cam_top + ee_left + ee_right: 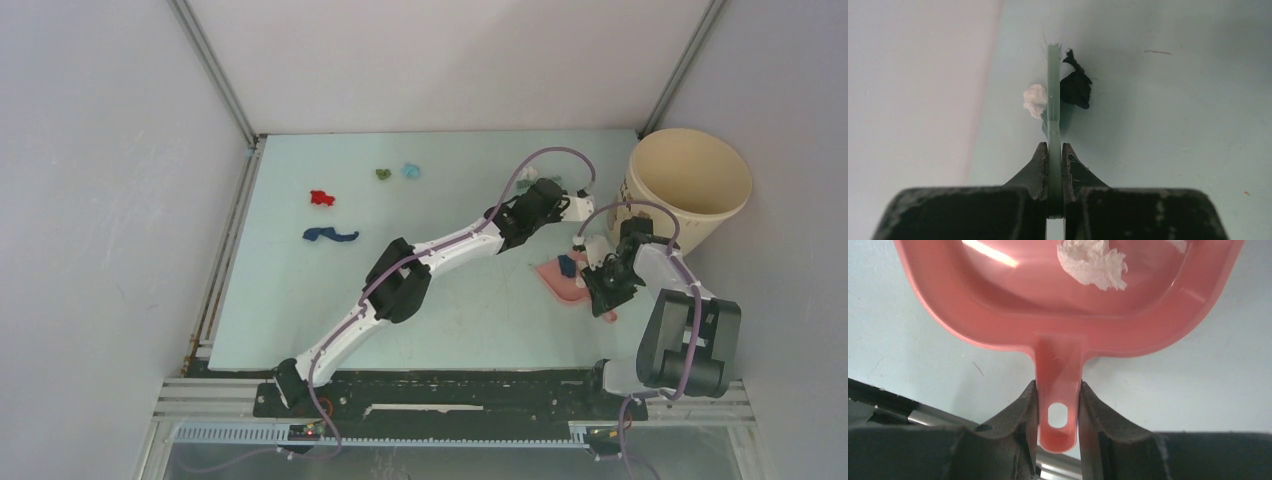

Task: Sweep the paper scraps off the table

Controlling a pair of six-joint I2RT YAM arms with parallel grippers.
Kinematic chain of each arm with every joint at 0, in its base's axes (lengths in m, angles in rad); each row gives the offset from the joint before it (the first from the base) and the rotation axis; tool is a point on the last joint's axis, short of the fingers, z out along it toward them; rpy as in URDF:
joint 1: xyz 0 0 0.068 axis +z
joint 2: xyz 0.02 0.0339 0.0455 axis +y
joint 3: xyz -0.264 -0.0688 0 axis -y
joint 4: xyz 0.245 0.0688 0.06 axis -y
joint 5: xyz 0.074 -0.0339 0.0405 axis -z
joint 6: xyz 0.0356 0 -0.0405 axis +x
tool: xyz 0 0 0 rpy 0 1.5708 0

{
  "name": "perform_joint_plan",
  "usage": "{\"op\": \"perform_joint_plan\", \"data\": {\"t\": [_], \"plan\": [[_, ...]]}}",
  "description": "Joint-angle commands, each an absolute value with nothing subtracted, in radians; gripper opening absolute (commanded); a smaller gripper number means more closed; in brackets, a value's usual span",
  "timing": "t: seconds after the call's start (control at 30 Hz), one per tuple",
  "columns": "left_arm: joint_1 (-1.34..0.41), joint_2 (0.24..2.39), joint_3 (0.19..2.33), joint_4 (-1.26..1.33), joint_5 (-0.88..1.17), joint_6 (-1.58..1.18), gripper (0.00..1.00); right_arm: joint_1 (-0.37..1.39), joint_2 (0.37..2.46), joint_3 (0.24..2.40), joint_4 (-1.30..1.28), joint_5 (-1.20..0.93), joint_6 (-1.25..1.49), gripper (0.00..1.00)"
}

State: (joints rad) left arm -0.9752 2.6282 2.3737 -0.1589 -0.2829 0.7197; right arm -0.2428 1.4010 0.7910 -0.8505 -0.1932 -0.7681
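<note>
**Table** (480, 330): pale green work surface, scraps scattered on it

**Left gripper** (1054, 150): jaws pressed together on the thin green brush (1053, 85), which is seen edge-on with its far end down at the table's right side

**Right gripper** (1058, 390): jaws pinching the handle of the pink dustpan (998, 305), which lies flat on the table

**Paper scraps, collected:** 2 white scraps (1093, 262) inside the dustpan. The overhead view shows a blue bit (567, 265) that appears to sit on the pan

**Paper scraps, at the brush:** 1 white wad (1035, 100) just beside it on the left and 1 dark scrap (1076, 86) just beside it on the right. Both look to be on the table rather than in the pan

**Paper scraps, outstanding:** red scrap (321, 197), long dark blue scrap (330, 235), green scrap (382, 174) and light blue scrap (411, 170). All 4 lie on the far left half, well apart from brush and pan

**Bucket** (690, 185): beige, far right corner, near the dustpan, contents not visible

**Status, as judged:** under way, less than half done, with 4 distant scraps untouched
</note>
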Motion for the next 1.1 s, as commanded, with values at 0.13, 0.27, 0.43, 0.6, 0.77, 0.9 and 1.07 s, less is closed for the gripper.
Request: {"op": "perform_joint_plan", "data": {"t": [0.13, 0.27, 0.43, 0.6, 0.77, 0.9, 1.07], "plan": [[-1.028, 2.550, 2.376, -0.315, -0.121, 0.854, 0.00, -0.247, 1.370, 0.818, -0.892, -0.247, -0.743, 0.00], [-1.068, 2.469, 2.250, -0.365, -0.172, 0.832, 0.00, -0.247, 1.374, 0.818, -0.894, -0.238, -0.741, 0.00], [-1.103, 2.316, 2.126, -0.436, -0.122, 0.714, 0.00, -0.247, 1.358, 0.818, -0.899, -0.260, -0.735, 0.00], [-1.114, 2.153, 1.985, -0.498, 0.007, 0.588, 0.00, -0.248, 1.337, 0.818, -0.909, -0.269, -0.733, 0.00], [-1.123, 2.041, 1.888, -0.496, 0.155, 0.453, 0.00, -0.249, 1.338, 0.817, -0.912, -0.292, -0.731, 0.00], [-1.140, 1.987, 1.840, -0.471, 0.243, 0.370, 0.00, -0.247, 1.359, 0.818, -0.917, -0.290, -0.732, 0.00], [-1.180, 1.916, 1.749, -0.406, 0.134, 0.345, 0.00, -0.248, 1.342, 0.817, -0.972, -0.263, -0.735, 0.00]]}}
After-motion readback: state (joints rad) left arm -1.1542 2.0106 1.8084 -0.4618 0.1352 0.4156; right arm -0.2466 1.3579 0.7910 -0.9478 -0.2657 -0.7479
